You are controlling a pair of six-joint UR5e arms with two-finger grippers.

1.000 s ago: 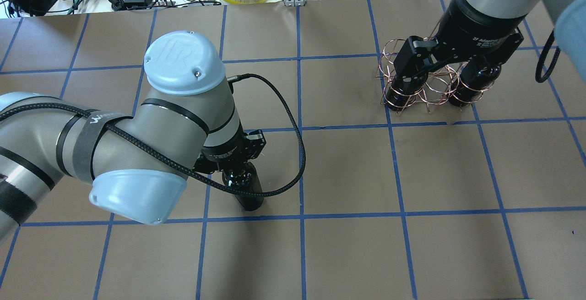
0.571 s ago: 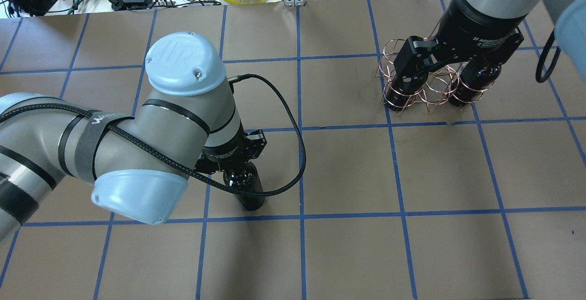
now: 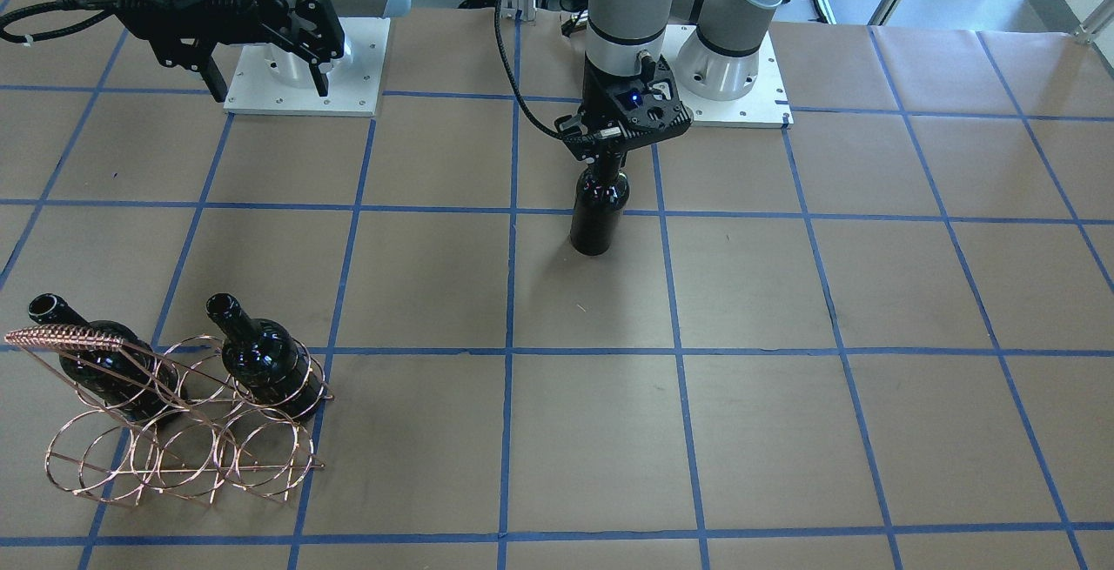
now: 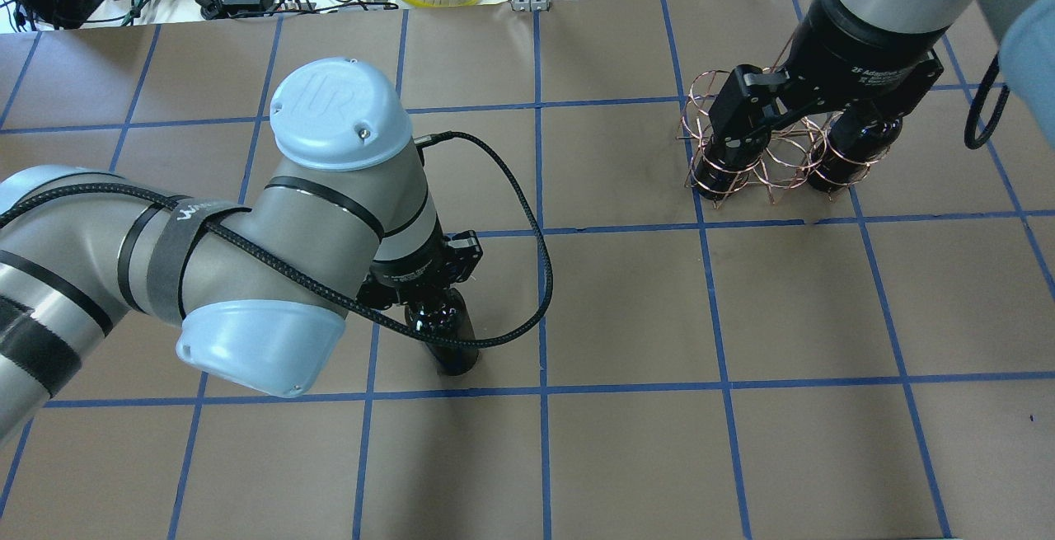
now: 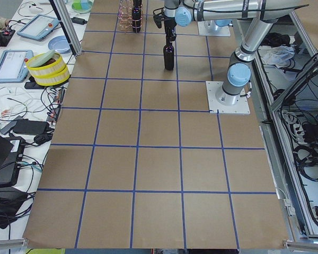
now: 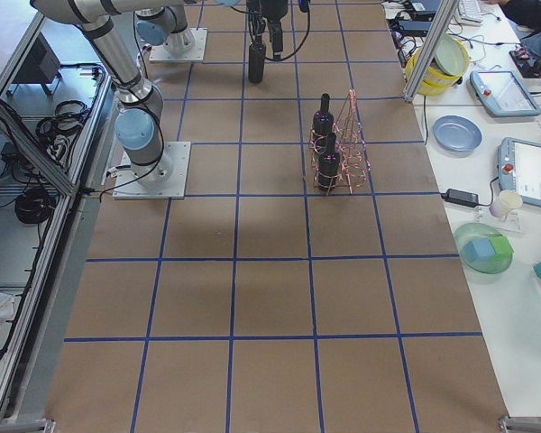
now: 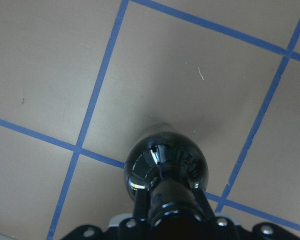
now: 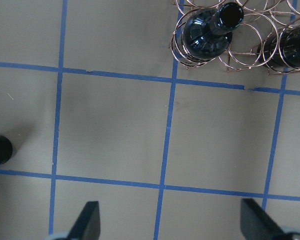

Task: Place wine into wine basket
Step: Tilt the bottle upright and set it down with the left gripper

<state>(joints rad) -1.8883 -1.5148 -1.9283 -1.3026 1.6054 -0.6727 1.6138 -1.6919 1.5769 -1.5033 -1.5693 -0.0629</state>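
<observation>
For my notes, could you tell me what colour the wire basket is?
Copper rose-gold wine basket; front-facing view.

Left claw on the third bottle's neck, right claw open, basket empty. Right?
Not quite. The basket isn't empty: it already holds two bottles, as the exterior front-facing view shows. The rest stands: the left claw is on the third bottle's neck, and the right claw is open.
</observation>
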